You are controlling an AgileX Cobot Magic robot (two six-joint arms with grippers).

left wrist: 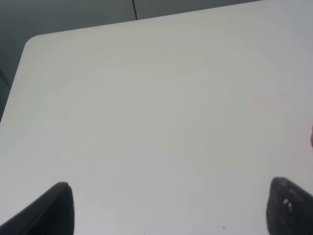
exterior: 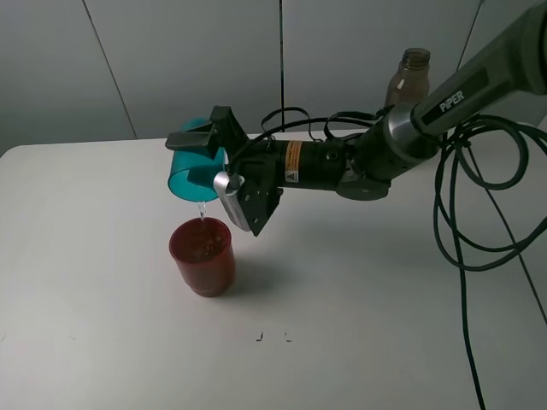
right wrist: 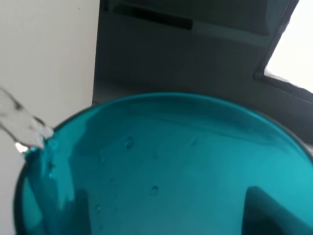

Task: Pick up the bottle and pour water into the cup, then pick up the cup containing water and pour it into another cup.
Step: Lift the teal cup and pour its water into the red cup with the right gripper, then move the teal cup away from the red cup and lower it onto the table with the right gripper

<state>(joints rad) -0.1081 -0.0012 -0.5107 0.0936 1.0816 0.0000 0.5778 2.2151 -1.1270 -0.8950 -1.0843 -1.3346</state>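
Table fills most of the exterior high frame; its back edge runs across the upper third and its rounded left corner sits at the far left. Wide bare surface at lower left and lower right.

Right gripper reaches from the right across to left of centre, jaws pressed against the teal cup. Cup is held above the table, tipped over on its side with the mouth facing lower left. A thin stream of water drops from its lower rim into the red cup, which stands upright on the table directly beneath, centre-left. In the right wrist view the teal cup fills the lower frame, water leaving its rim at left.

Bottle stands upright at upper right, behind the right arm, well apart from both cups. Black cables loop over the table's right side.

Left gripper: fingertips spread wide, nothing between them, above bare table.
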